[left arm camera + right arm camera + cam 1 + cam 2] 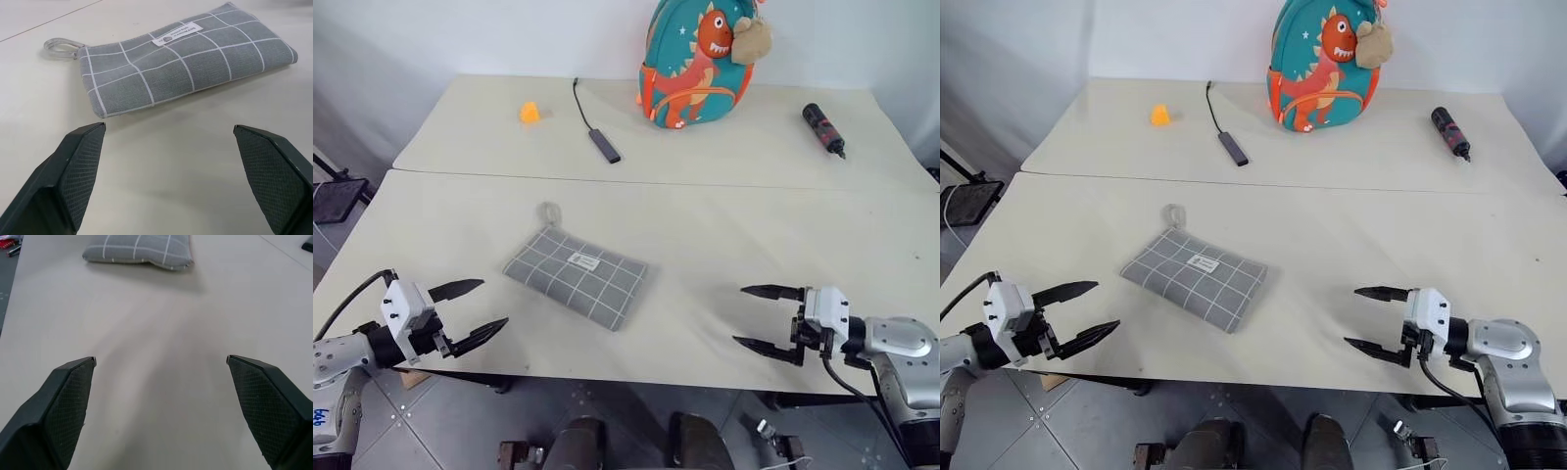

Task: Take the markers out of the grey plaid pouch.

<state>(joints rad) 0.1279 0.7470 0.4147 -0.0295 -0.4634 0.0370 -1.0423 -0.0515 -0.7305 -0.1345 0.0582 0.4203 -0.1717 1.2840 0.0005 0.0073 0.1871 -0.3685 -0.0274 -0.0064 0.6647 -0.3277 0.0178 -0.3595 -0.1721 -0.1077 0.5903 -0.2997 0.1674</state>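
Observation:
The grey plaid pouch (576, 275) lies flat and closed on the near table, its white label facing up and its ring pull at the far left corner. No markers show; the closed pouch hides its contents. My left gripper (468, 310) hovers open at the table's front left edge, a short way left of the pouch and pointing at it. In the left wrist view the pouch (186, 68) lies just beyond the open fingertips. My right gripper (766, 316) stands open at the front right, well clear of the pouch (139, 248).
On the far table stand a teal and orange dinosaur backpack (697, 61), a black cable with a flat dongle (595, 133), a small orange object (530, 113) and a black cylinder (823, 128). A seam (656, 181) separates the two tables.

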